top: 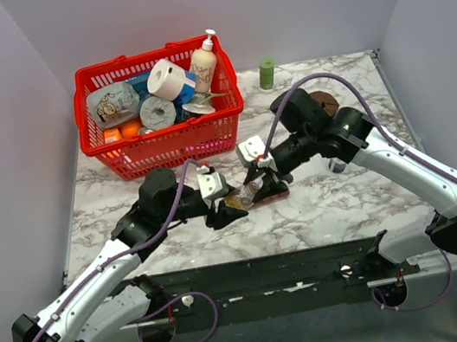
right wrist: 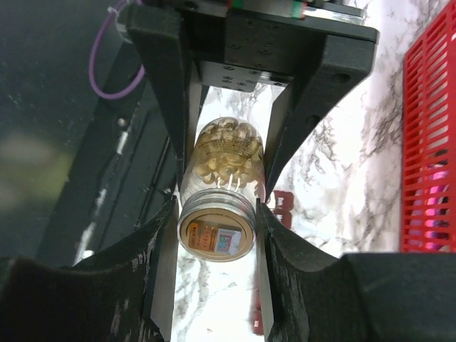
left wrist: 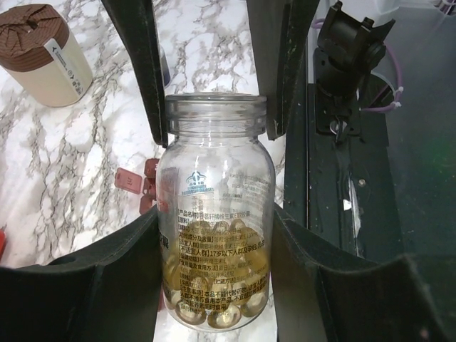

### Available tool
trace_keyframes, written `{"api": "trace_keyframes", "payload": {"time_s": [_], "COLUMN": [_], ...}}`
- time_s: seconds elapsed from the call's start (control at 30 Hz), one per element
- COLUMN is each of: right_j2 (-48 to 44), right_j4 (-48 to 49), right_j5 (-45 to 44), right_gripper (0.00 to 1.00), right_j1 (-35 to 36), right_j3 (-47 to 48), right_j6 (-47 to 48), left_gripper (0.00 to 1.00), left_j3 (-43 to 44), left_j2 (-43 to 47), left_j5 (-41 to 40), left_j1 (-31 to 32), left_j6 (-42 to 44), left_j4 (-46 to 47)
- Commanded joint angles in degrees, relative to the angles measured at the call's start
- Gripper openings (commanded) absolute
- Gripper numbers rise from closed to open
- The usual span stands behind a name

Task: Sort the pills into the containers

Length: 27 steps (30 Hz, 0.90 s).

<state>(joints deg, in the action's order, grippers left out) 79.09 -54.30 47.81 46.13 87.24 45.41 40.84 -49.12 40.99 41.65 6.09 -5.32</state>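
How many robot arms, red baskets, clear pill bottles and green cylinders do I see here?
robot arms: 2
red basket: 1
clear pill bottle: 1
green cylinder: 1
total: 5

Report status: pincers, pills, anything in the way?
Both shut on clear bottle: left pincer on body, right pincer at neck. Capped, pills inside. Maroon compartment strip lies below; no obstruction seen.

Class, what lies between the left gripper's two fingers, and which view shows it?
A clear bottle, part filled with amber pills, sits clamped between the left gripper's fingers. The left wrist view shows it; the right gripper grips its neck.
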Motion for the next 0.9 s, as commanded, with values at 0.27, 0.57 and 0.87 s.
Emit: {"api": "trace_keyframes", "payload": {"time_s": [0.27, 0.57, 0.87], "right_j2": [-1.22, -0.07, -7.27], "right_j4": [-11.0, -11.35, -4.51], "right_j5": [-7.55, -15.28, -27.59], "right_gripper": [0.11, 0.07, 0.06], "right_j1": [3.7, 7.3, 12.39], "right_j3": [1.08, 4.69, -3.29], "right_j6": [28.5, 32.11, 37.91], "left_gripper": [0.0, 0.0, 0.0], "left_j3": [6.09, 6.18, 5.13], "left_j2": [-1.15, -3.78, -5.45], "left_j5": [8.13, 11.56, 13.67], "left_j1": [-0.87, -1.3, -3.59], "left_j6": [2.53, -0.19, -13.26], "left_j4": [-0.13, 4.7, 15.68]}}
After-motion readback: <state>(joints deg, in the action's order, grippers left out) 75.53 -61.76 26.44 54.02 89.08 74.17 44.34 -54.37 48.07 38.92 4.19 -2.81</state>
